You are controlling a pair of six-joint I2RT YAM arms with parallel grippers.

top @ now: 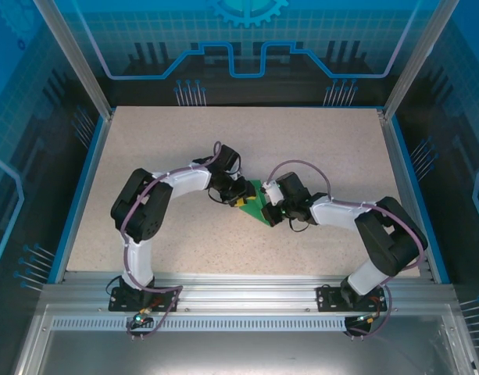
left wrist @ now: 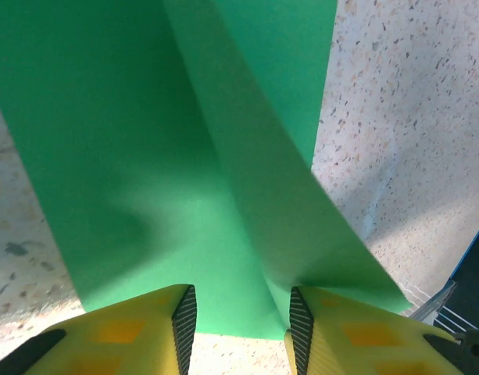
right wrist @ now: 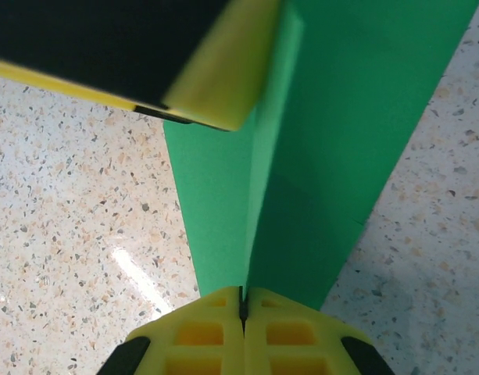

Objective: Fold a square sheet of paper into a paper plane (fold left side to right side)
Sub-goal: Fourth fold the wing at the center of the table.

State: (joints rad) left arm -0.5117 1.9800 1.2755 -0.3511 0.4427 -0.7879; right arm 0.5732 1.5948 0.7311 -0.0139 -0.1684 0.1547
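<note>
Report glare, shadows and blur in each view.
Top external: sharp, evenly lit, soft shadows under the arms. Left wrist: dim shadow patch across the green paper. Right wrist: glare streak on the table; a left claw finger at top is blurred.

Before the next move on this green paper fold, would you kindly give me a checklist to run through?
1. Right claw shut on raised crease of the bright-green folded paper sheet: ok.
2. Left claw clamped on that crease: not ok, its fingers stand apart around it.
3. Paper well inside the edges of the speckled tabletop: ok.
4. Crease straight along its whole length: cannot tell.
</note>
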